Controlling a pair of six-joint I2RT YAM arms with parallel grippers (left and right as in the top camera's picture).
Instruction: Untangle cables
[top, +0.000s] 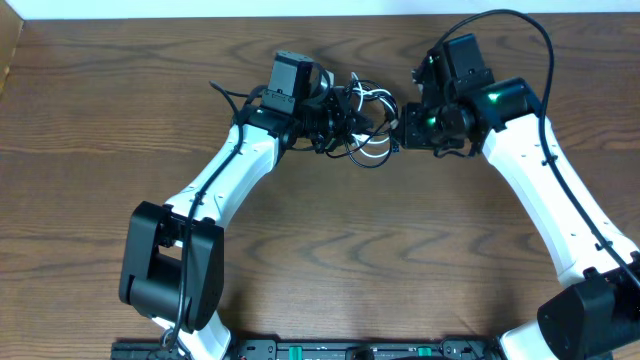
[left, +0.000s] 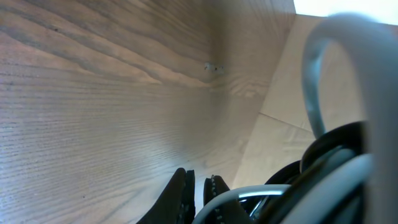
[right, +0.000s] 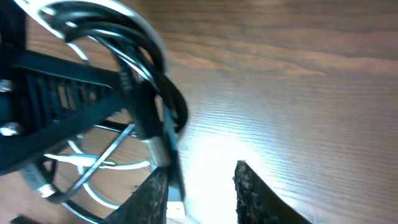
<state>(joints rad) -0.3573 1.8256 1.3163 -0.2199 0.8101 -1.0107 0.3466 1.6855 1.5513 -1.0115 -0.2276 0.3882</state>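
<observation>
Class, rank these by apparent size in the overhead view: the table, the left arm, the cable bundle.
Largest: table
Middle: left arm
Smallest: cable bundle

Left tool (left: 199, 186) nearly closed; right tool (right: 199, 183) spread apart, facing it.

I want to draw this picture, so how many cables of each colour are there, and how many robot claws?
Black cables: at least 3
White cable: 1
Grippers: 2, the left gripper and the right gripper
Total: at least 6
</observation>
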